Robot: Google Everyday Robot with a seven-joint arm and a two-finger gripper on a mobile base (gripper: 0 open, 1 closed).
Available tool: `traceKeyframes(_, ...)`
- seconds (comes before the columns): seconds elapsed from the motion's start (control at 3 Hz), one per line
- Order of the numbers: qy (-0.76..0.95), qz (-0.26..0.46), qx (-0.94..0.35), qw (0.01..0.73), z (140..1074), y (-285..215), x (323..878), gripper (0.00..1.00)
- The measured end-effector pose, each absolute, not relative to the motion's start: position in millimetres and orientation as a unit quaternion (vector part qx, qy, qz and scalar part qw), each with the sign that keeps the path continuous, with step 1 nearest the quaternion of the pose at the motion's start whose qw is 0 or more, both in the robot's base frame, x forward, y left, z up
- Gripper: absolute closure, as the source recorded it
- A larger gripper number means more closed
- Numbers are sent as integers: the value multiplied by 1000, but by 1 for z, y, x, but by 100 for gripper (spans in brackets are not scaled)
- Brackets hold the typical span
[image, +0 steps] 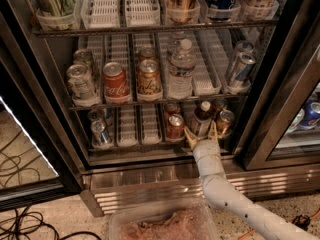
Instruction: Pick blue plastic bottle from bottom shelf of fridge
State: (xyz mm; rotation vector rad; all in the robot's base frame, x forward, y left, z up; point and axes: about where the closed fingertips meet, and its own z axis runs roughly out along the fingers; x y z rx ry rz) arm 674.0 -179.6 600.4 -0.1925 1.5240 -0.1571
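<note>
The open fridge (47, 99) fills the view. On its bottom shelf (135, 145) stands the blue plastic bottle (202, 119): white cap, dark shoulders, pale label. It sits between a copper can (175, 126) on its left and another copper can (225, 122) on its right. My gripper (202, 133) is on a white arm rising from the lower right. It is open at the shelf's front edge, one tan finger (190, 137) on each side of the bottle's lower part. The bottle's base is hidden behind the gripper.
White lane trays (134, 125) line the bottom shelf, with two silver cans (101, 132) at the left. The middle shelf holds several cans and a clear water bottle (181, 70). A ribbed steel base panel (150, 186) and a clear bin (160, 226) lie below. Cables (20, 224) cross the floor at left.
</note>
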Motion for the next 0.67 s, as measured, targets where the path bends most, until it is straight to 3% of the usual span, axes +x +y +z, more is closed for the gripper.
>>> traceKeyframes(0.33,687,-64,-95,718,600,-171,678,32)
traceKeyframes(0.67,682,-62,-105,721,603,-166,682,51)
